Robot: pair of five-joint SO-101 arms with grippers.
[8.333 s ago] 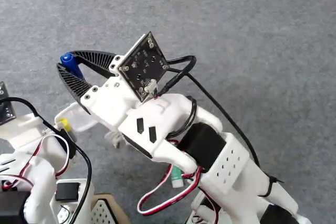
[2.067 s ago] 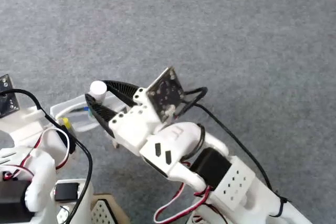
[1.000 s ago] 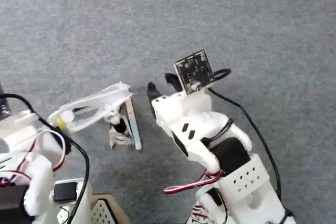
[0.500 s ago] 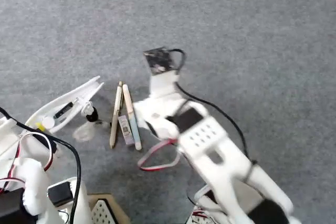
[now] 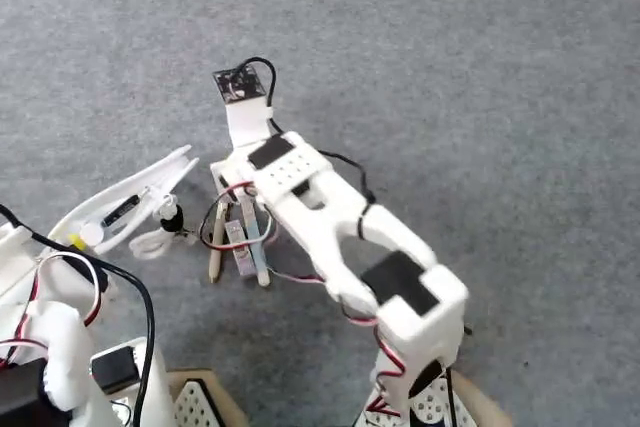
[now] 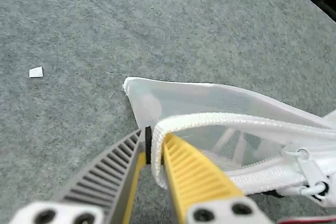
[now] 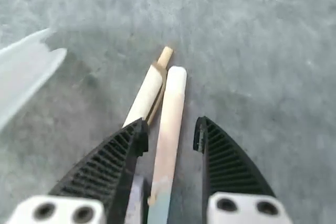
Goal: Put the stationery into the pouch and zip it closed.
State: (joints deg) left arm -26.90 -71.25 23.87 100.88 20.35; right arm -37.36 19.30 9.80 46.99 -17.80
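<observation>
Left fingers [image 6: 194, 177] pinch translucent white pouch [image 6: 220, 103]; right fingers [image 7: 227, 166] gape astride pale pen [image 7: 169, 114].

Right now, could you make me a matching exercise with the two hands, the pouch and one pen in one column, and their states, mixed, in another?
1 left hand
2 right hand
3 pouch
4 pale pen

A lies beside a tan pen
B shut on a white zip edge
C open, one side on each side of a pen
D unzipped

Pairs: 1-B, 2-C, 3-D, 4-A
</observation>
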